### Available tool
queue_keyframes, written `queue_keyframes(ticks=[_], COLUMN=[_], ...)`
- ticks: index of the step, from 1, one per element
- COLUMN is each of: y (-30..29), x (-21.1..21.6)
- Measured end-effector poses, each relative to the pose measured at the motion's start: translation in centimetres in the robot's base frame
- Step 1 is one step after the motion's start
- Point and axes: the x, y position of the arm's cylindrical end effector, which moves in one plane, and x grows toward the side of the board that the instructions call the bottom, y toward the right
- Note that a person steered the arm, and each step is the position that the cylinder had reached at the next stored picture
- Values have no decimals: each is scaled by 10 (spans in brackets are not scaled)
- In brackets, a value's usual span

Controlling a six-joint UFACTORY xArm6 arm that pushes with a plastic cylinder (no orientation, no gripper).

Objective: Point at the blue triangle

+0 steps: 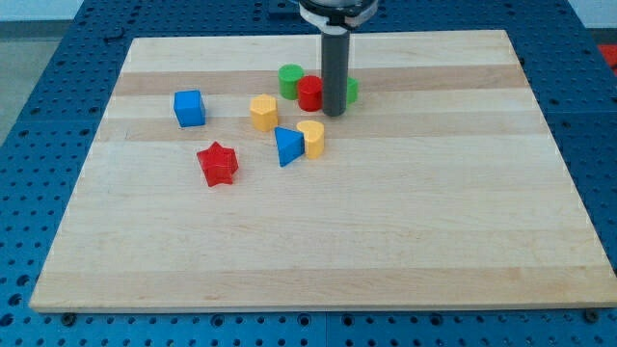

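Note:
The blue triangle [287, 146] lies on the wooden board, left of centre, touching a yellow block [311, 138] on its right. My tip [334, 114] rests on the board up and to the right of the blue triangle, about a block's width from it. The tip stands right beside a red cylinder [309, 93] on its left. A green block [351, 91] is partly hidden behind the rod.
A green cylinder [289, 80] stands up-left of the red cylinder. A yellow hexagon [263, 112] lies up-left of the triangle. A red star [218, 163] lies to the triangle's left. A blue cube [189, 108] sits further left. The board [386, 231] rests on a blue perforated table.

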Motion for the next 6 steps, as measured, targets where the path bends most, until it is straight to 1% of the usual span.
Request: queue_keyframes(ticks=[1, 2, 3, 5, 6], y=[-2, 10, 54, 56, 30], x=[-1, 13, 18, 87, 117])
